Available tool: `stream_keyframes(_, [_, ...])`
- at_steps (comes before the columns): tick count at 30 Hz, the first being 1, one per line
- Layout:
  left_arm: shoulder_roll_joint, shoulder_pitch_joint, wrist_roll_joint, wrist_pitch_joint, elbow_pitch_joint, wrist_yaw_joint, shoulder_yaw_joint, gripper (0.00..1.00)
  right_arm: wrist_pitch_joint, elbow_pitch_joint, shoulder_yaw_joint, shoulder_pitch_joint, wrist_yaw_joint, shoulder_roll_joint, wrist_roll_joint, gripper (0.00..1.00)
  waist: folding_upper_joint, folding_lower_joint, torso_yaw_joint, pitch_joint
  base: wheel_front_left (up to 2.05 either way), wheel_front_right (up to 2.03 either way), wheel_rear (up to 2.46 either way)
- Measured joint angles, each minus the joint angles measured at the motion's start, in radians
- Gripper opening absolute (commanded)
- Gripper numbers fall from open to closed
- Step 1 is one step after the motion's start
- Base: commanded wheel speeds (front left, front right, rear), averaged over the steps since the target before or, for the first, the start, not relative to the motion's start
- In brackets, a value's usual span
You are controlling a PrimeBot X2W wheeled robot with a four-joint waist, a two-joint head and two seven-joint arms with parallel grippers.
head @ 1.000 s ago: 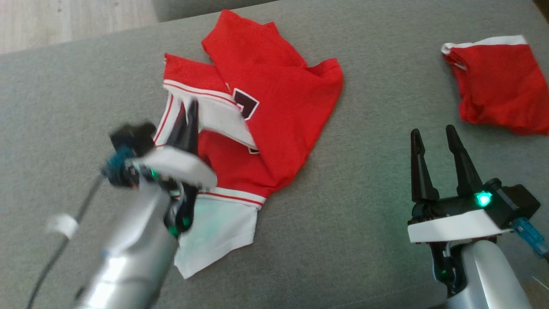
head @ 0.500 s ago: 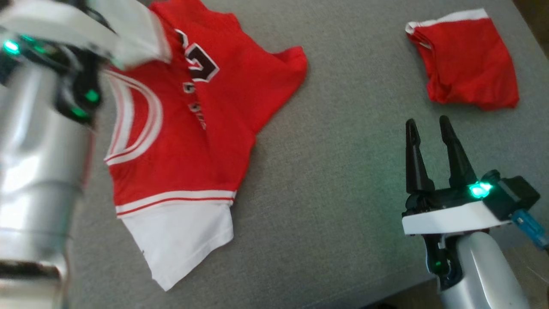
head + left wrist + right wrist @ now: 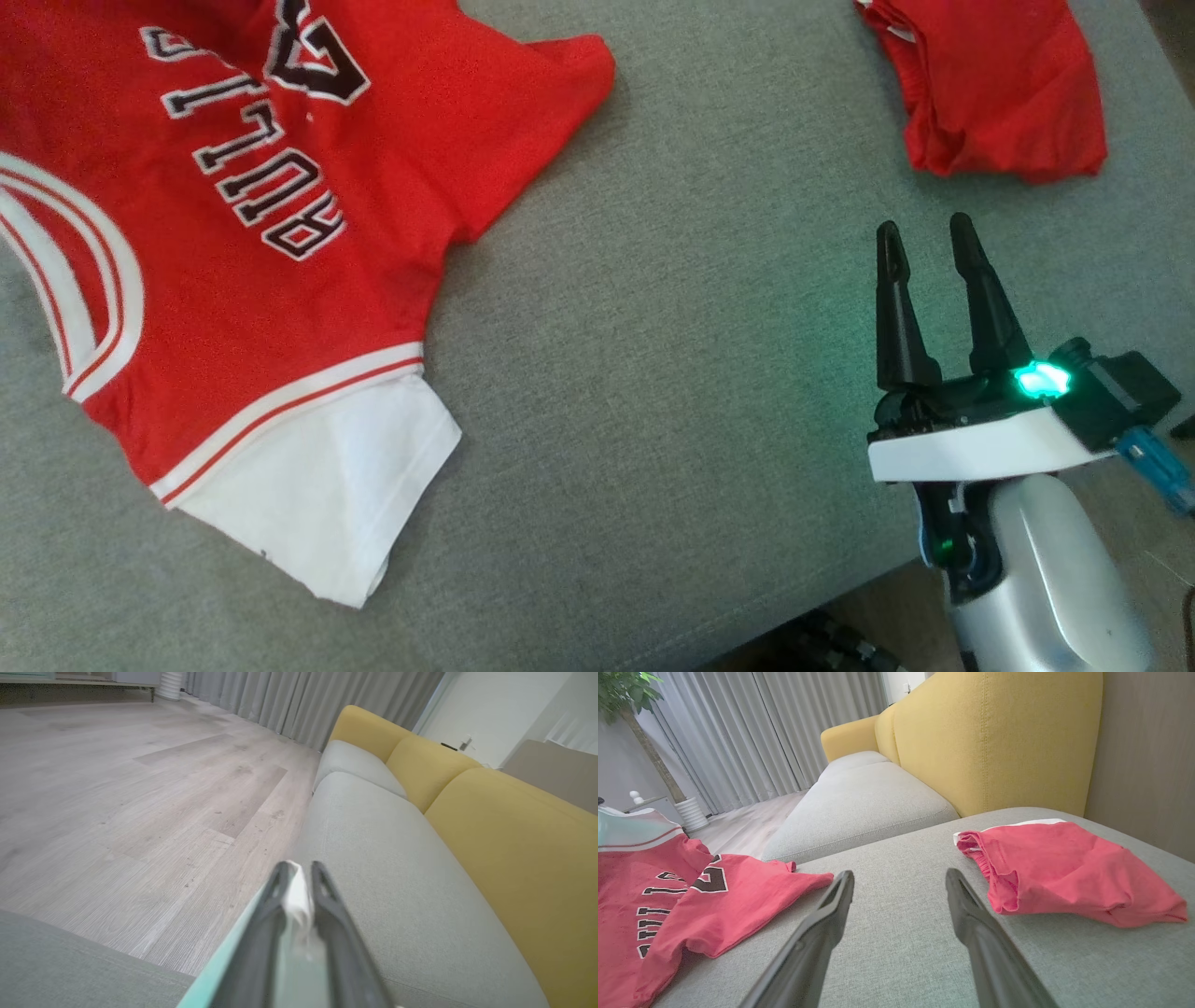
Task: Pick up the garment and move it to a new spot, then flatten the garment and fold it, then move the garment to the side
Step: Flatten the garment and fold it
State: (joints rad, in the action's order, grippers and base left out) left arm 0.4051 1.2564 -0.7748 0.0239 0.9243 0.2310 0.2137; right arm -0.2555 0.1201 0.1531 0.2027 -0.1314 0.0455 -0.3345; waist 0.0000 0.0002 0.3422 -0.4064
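Observation:
The garment [image 3: 233, 280] is a red jersey with dark lettering, white trim and a white sleeve. It lies partly spread over the left of the grey cushion [image 3: 653, 373], and its left part runs out of the head view. In the right wrist view the garment [image 3: 668, 896] rises at its far left edge. My left gripper [image 3: 300, 864] is shut on a fold of the garment's white cloth [image 3: 296, 900], held above the cushion. To the garment's right, my right gripper [image 3: 924, 226] hovers open and empty, its fingers [image 3: 831, 914] spread wide over the cushion.
A second red piece with a white band [image 3: 999, 93] lies bunched at the cushion's far right corner [image 3: 1064, 868]. The cushion's near edge [image 3: 840, 597] runs just under my right wrist. A yellow and grey sofa [image 3: 994, 732] stands behind, wooden floor [image 3: 117, 788] beside it.
The head camera has shifted. My left arm has swung up and left out of the head view, drawing the crumpled garment open so its lettering shows. The right gripper has stayed open.

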Motion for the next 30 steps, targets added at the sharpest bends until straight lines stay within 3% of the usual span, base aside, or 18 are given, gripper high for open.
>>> stream_keyframes(3, [-0.001, 0.029, 0.010, -0.059, 0.042, 0.004, -0.009, 1.00, 0.000, 0.000, -0.003, 0.000, 0.000, 0.000, 0.000, 1.00, 0.0000, 0.0001, -0.003, -0.008, 0.00, 0.00, 0.00])
stream_keyframes(7, [-0.007, 0.038, 0.013, -0.119, 0.065, -0.029, -0.008, 1.00, 0.000, 0.000, -0.012, 0.000, 0.000, 0.000, 0.005, 1.00, 0.0000, -0.0002, -0.021, -0.006, 0.00, 0.00, 0.00])
stream_keyframes(15, [-0.090, 0.004, 0.030, -0.216, 0.097, -0.162, 0.049, 1.00, 0.000, 0.000, -0.053, 0.000, 0.000, 0.000, 0.058, 1.00, 0.0000, -0.0002, -0.094, 0.042, 0.00, 0.00, 0.00])
stream_keyframes(21, [-0.160, -0.194, 0.076, -0.264, 0.011, -0.265, 0.142, 1.00, 0.000, 0.001, -0.105, -0.018, 0.000, 0.000, 0.109, 1.00, 0.0000, -0.0004, -0.189, 0.119, 0.00, 0.00, 0.00])
stream_keyframes(26, [-0.176, -0.388, 0.141, -0.272, -0.093, -0.257, 0.216, 1.00, 0.000, 0.006, -0.130, -0.057, 0.000, 0.000, 0.136, 1.00, 0.0000, -0.0004, -0.263, 0.181, 0.00, 0.00, 0.00])
stream_keyframes(30, [-0.159, -0.546, 0.206, -0.273, -0.205, -0.202, 0.267, 1.00, 0.000, 0.008, -0.140, -0.079, 0.000, 0.000, 0.142, 1.00, 0.0000, -0.0004, -0.311, 0.233, 0.00, 0.00, 0.00])
